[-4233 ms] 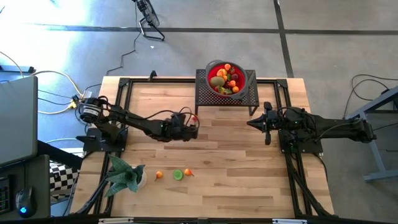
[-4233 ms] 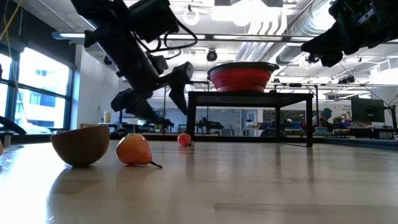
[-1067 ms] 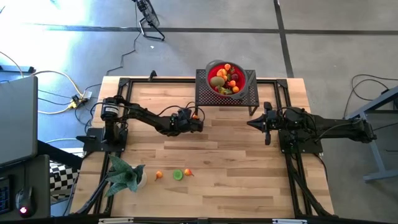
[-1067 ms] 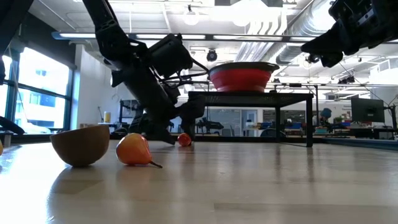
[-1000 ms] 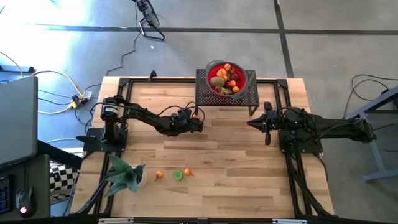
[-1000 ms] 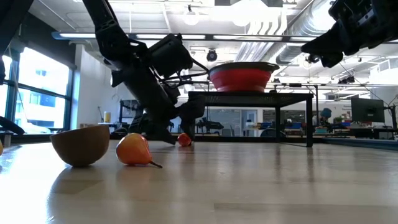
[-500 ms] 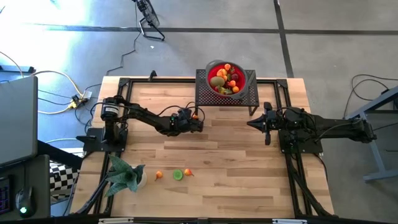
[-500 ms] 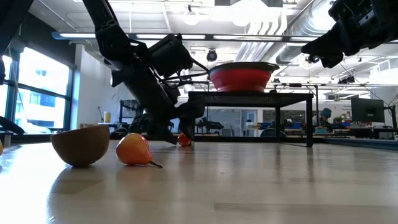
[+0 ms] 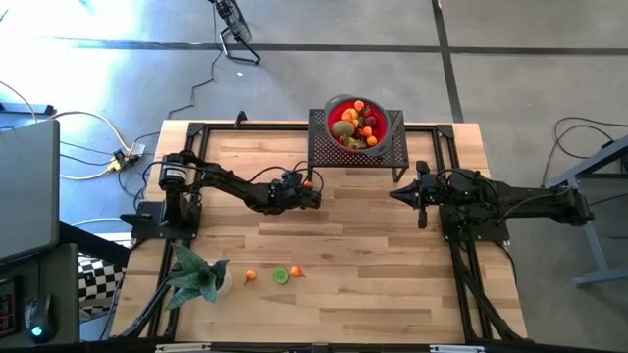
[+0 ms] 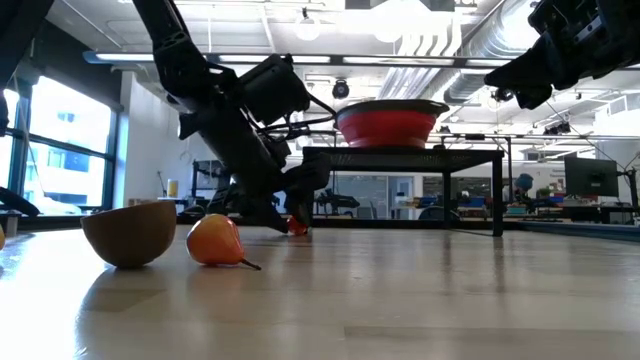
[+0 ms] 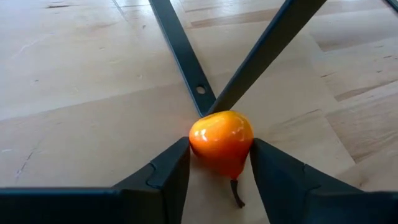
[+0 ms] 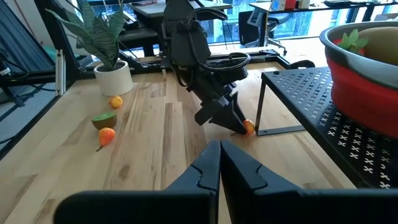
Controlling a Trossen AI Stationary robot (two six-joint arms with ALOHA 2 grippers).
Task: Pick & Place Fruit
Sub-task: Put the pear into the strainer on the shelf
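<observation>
Jaws of the left gripper (image 11: pixel 219 163) stand on either side of a small orange fruit (image 11: pixel 221 140) with a dark stem, and in the left wrist view we see both dark fingers (image 11: pixel 169 171) pressed against its flanks, so the grip is closing on it while it still sits on the wooden table (image 9: pixel 373 255). Compared with a second ago, we find the fingers drawn in tighter around the fruit, whereas four seconds back the gripper hung higher and farther from the stand; the arm itself has barely shifted in the last second. We see the left arm (image 9: pixel 231 186) stretched low across the table from its base at the left edge, the wrist angled down, with the gripper just beside the foot of the black mesh stand (image 9: pixel 353 147). On that stand rests the red bowl (image 9: pixel 355 123), filled with more fruit. Near the table's front left, three other pieces lie close together beside a potted green plant (image 9: pixel 196 277): an orange one (image 9: pixel 251 277), a green half (image 9: pixel 281 276) and another orange one (image 9: pixel 297 272). We see the right gripper (image 12: pixel 219 163) with its fingers closed together and empty, the right arm (image 9: pixel 491 201) resting at the right side of the table, well apart from the fruit. We can read no labels or writing anywhere.
</observation>
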